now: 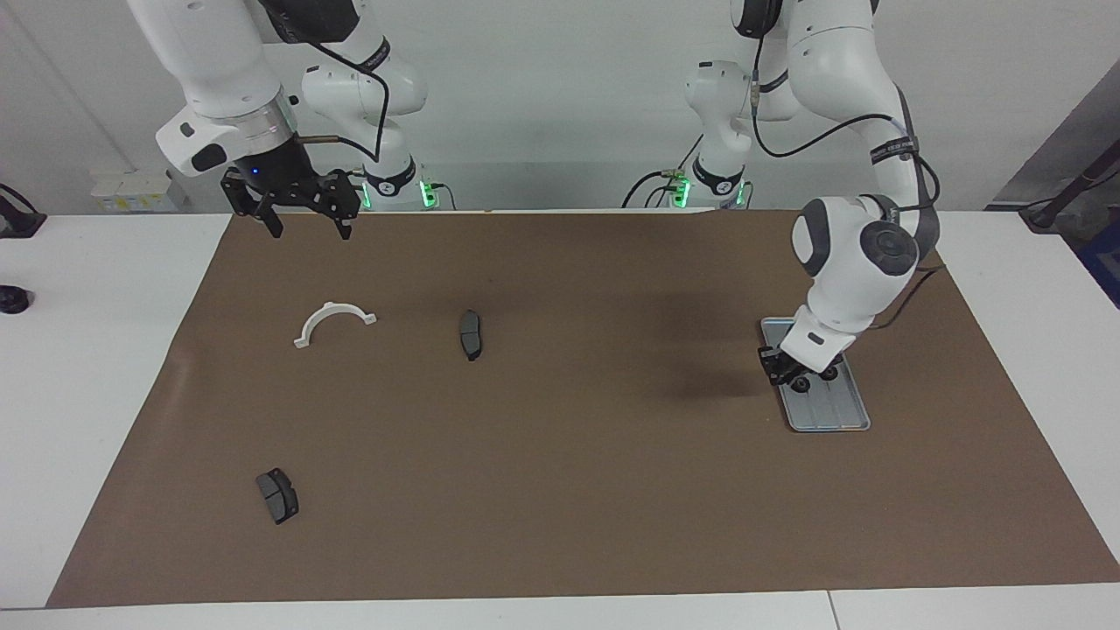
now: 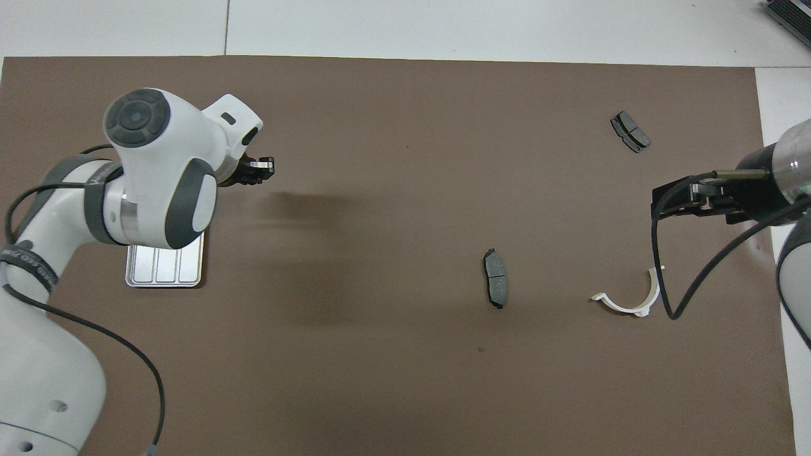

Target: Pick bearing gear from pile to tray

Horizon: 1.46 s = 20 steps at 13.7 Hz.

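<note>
— Is any text, label, brand or number to be read anywhere?

— Only traces. A dark band (image 2: 26,269) is wrapped around the left arm (image 2: 38,354), at about nine o'clock in the overhead view, and pale lettering is printed on it. The letters cannot be made out.

— Is the same band seen from the facing view?

— A band (image 1: 891,147) is seen at about two o'clock on that arm, with pale marks on it. Nothing can be read there either.

— And on the tray or the loose parts?

— No writing can be read on them.

Silver tray (image 1: 831,418), gears apparently inside.
</note>
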Tool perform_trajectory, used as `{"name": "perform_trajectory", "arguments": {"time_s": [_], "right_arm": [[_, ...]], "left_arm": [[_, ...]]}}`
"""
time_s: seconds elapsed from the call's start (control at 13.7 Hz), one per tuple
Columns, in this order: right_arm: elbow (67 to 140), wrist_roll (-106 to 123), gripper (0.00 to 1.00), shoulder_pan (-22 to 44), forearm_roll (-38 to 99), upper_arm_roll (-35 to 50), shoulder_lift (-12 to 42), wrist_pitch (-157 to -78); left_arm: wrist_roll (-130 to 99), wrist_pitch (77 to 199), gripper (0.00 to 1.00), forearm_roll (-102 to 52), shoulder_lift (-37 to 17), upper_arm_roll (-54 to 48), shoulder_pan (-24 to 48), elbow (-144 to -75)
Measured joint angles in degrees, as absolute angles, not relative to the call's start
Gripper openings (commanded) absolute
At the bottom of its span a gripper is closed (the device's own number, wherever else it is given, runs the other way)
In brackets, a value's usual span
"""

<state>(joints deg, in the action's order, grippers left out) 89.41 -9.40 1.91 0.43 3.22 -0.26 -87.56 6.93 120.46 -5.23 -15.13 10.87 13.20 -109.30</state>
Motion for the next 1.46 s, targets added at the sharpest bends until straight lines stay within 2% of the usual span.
{"name": "perform_trajectory", "arguments": {"time_s": [0.22,0.37,0.44,0.51,0.66,0.8,1.46], "right_arm": [[89.4,-9.4,1.0,1.9,0.4,3.1,-0.3,-87.6],[89.4,-9.4,1.0,1.9,0.4,3.0,-0.3,-87.6],[89.4,-9.4,1.0,1.9,0.4,3.0,-0.3,-87.6],[89.4,-9.4,1.0,1.9,0.4,3.0,-0.3,-87.6],[89.4,-9.4,1.0,1.9,0.4,3.0,-0.3,-87.6],[89.4,-9.4,1.0,1.9,0.4,3.0,-0.3,-87.6],[89.4,-9.4,1.0,1.9,0.4,3.0,-0.3,-87.6]], "left_arm": [[14.4,120.8,0.0,-5.2,-10.5,10.8,10.1,-117.5],[15.9,123.3,0.41,-5.2,-9.0,10.8,9.8,-121.6],[16.0,124.4,0.79,-5.2,-8.6,10.8,9.7,-123.0],[16.1,124.7,1.0,-5.2,-8.4,10.8,9.7,-123.6],[16.3,125.5,1.0,-5.2,-8.0,10.7,9.7,-123.3],[16.3,124.9,1.0,-5.2,-7.3,10.4,9.7,-120.0],[12.8,97.8,1.0,-5.2,-6.5,10.6,9.3,-92.8]]}}
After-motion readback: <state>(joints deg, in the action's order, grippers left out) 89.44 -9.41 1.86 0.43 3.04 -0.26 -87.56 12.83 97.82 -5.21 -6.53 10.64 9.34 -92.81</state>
